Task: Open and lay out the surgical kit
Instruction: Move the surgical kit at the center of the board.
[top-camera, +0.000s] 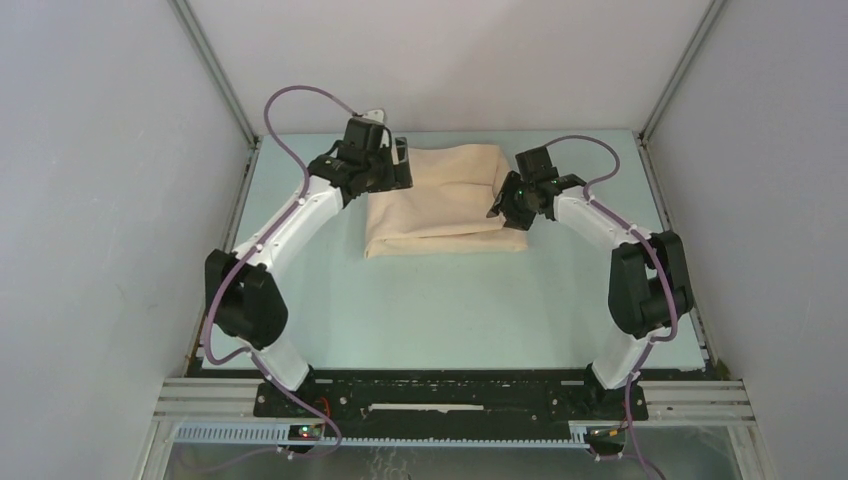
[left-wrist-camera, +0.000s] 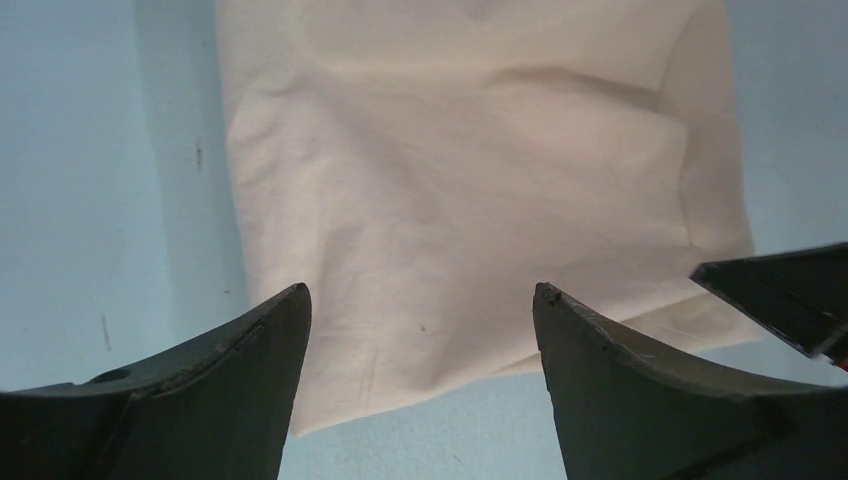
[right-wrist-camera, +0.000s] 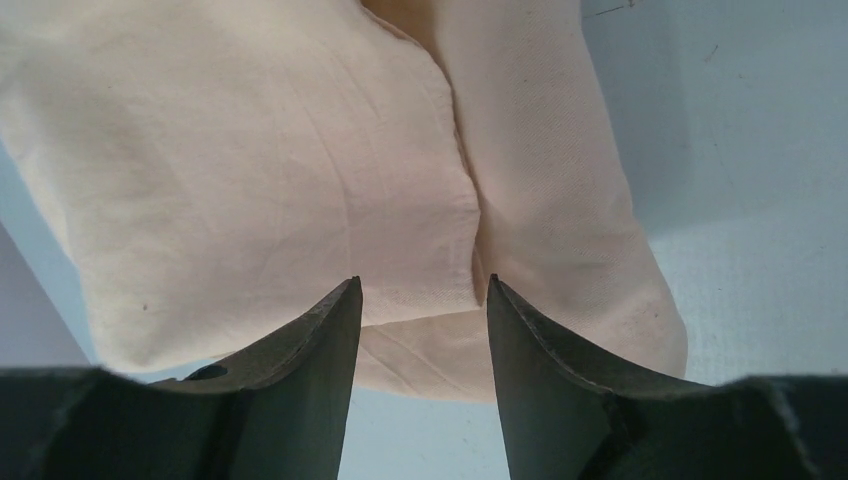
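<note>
Nearest, along the desk's front edge: black mounting rail (top-camera: 450, 398), with both arm bases bolted on it, one at each end. Beyond that, a bare stretch of pale green desk (top-camera: 450, 310). Rising from the bases and bending inward toward the far middle: left arm (top-camera: 290, 225) in white and black, right arm (top-camera: 610, 225) likewise, each trailed by a purple cable (top-camera: 285, 105).

Further back, at the far middle of the desk: the surgical kit, seen only as a beige cloth wrap (top-camera: 440, 200). Folded shut into a rough rectangle, lying flat and creased, with one flap overlapping another near the right side. Contents hidden under the cloth.

At the wrap's right edge: right claw (top-camera: 503, 205). From its wrist view, fingers partly apart, tips low over the near edge of the wrap, astride the curved edge of the overlapping flap. Cloth between the tips flat, not bunched. Released, nothing clamped as far as can be seen.

At the wrap's far left corner: left claw (top-camera: 400, 152). From its wrist view, fingers spread wide, hovering above the cloth, with one corner of the wrap and a strip of desk showing between them. Released, holding nothing.

Farthest: pale walls (top-camera: 450, 60) on three sides, with aluminium posts (top-camera: 215, 75) slanting up at the far corners.
</note>
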